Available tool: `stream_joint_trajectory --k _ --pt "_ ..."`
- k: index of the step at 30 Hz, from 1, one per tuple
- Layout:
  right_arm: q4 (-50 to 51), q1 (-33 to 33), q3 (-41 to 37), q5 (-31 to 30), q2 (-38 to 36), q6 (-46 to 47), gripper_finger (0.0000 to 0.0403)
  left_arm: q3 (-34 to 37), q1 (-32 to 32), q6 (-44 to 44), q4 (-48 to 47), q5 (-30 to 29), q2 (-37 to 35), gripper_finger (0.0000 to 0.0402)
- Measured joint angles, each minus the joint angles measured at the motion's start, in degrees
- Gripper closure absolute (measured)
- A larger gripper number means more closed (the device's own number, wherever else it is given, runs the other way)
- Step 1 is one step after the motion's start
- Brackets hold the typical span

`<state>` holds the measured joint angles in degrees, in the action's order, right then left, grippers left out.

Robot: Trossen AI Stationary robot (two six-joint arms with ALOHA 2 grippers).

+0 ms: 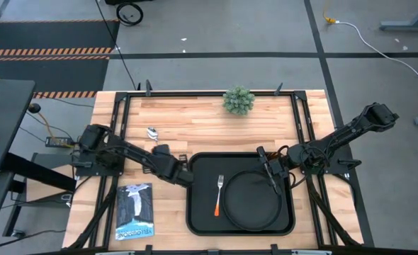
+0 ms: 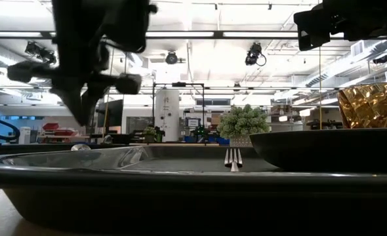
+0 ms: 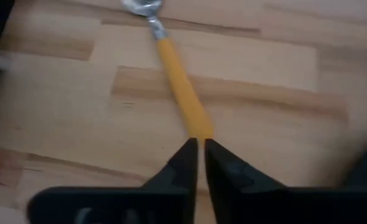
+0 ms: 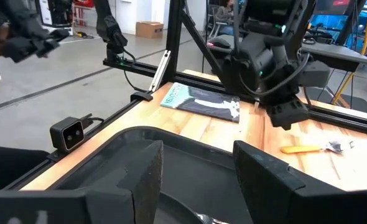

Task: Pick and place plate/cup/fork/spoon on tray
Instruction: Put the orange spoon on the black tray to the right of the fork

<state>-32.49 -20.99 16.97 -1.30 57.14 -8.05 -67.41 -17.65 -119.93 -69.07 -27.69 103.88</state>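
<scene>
- Closest to the low camera runs the rim of the tray (image 2: 180, 180), the large black rectangle on the wooden table (image 1: 195, 117).
- On the tray sit the plate (image 1: 251, 200) and, beside it on the bare floor of the tray, the fork (image 1: 219, 195), tines pointing toward the far edge of the table; both look placed.
- An amber shape at the low view's right edge looks like the cup (image 2: 370, 105); whether it rests on the tray cannot be told.
- On the wood outside the tray lies the spoon (image 3: 174, 74).
- Left gripper (image 3: 200, 149) has its fingers almost together just above the tip of the spoon's handle, holding nothing.
- Right gripper (image 4: 196, 168) hovers over the tray near the plate, fingers spread and holding nothing, likely waiting.
</scene>
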Motion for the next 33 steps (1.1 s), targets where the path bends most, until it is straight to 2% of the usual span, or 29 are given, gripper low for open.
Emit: stream_joint_trajectory --k 8,13,17,24,33 --pt "0.0 0.0 0.0 0.0 0.0 0.0 0.0202 7.0 4.4 -6.1 4.1 -0.8 -0.9 0.0251" --pt "0.0 0.0 0.0 1.1 0.0 0.4 0.0202 10.0 8.2 -6.0 7.4 -2.5 -0.9 0.0212" --pt "0.0 0.0 0.0 1.2 0.0 0.4 0.0202 12.0 11.3 -5.6 9.3 -2.8 -0.9 0.0209" --pt "0.0 0.0 0.0 1.2 0.0 0.4 0.0202 15.7 15.5 -4.2 15.0 -4.0 -0.8 0.0228" --pt "0.0 0.0 0.0 1.4 0.0 0.4 0.0202 16.3 18.9 -0.9 16.8 -4.0 -0.8 0.0230"
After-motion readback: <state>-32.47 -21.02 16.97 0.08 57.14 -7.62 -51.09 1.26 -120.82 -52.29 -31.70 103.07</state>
